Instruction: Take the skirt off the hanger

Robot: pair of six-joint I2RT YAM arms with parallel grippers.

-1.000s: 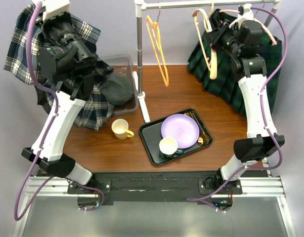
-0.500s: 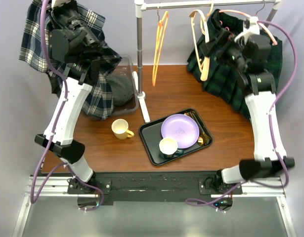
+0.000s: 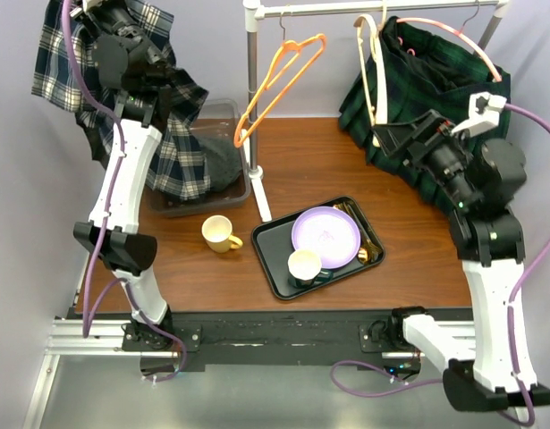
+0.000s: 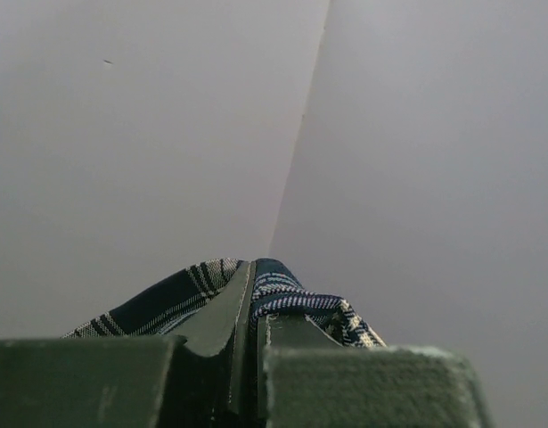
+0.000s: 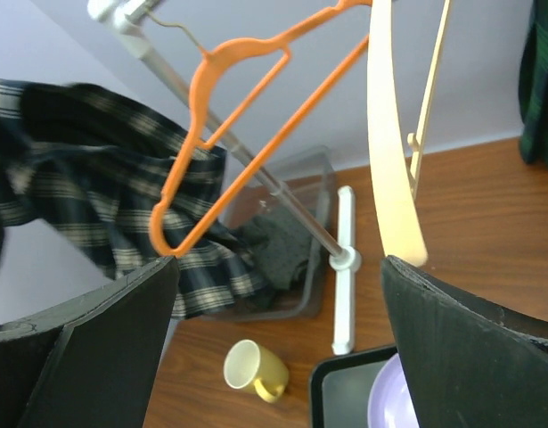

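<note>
**Plaid skirt and hangers.** The plaid skirt [image 3: 64, 67] hangs from the left fingers [image 4: 254, 308], which are pressed together on a fold of its edge. The rest of the cloth falls below them toward the clear bin [image 3: 223, 109]. We judge that the high hold keeps the fabric off the orange hanger [image 3: 279, 85], so the skirt is already off it.

That hanger is bare and tilted. It hooks on the rail [image 3: 382, 7] well to the right of the left fingers and ahead of the right fingers [image 3: 398, 143].

The right fingers stand wide apart and grip nothing. In the wrist view a cream hanger [image 5: 389, 160] hangs just ahead of them, and a dark green skirt [image 3: 435, 89] hangs beyond. We read this as the right arm still drawing back.

Nearer the arm bases than either pair of fingers, the desk [image 3: 185, 268] carries a tray [image 3: 273, 268] with a purple plate [image 3: 326, 234].

We find no brand, label or legible writing. The faint mark on the plate is too small to read.
</note>
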